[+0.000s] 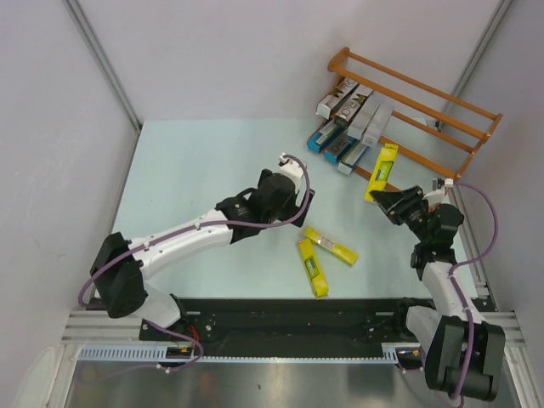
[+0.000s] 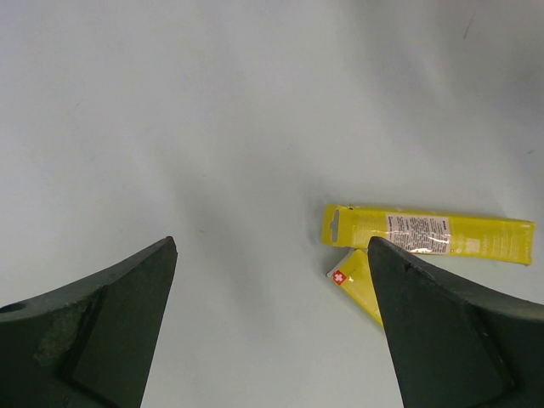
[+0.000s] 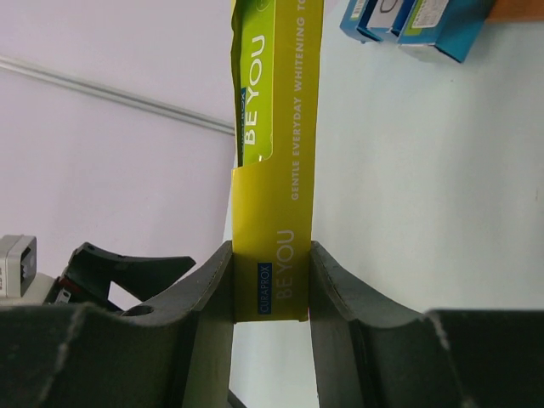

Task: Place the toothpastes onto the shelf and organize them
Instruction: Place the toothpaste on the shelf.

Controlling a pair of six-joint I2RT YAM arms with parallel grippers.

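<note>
Right wrist view has my right hand (image 3: pixel 272 280) clamped on a yellow carton (image 3: pixel 276 170), one finger flat against each of its sides, gripping at its very end. From above, that carton (image 1: pixel 382 170) sits at the front of the shelf (image 1: pixel 416 83). Its long axis runs from the hand straight toward the rails, far end leading. I cannot tell whether that end touches the front rail.

I judge it a light box of thin card: stiff along its length, easily dented across its faces, and glossy enough to slip. Held this far back it may swing, so a hold nearer the middle would be steadier.

Silver-grey and blue cartons (image 1: pixel 353 119) lie side by side on the shelf's left part, all lengthwise front to back. Two loose yellow cartons (image 1: pixel 331 246) lie on the worktop (image 1: pixel 195 170), well in front of the shelf and angled apart. My left hand (image 2: pixel 272 246) hangs to their left with fingers spread wide, holding nothing.
</note>
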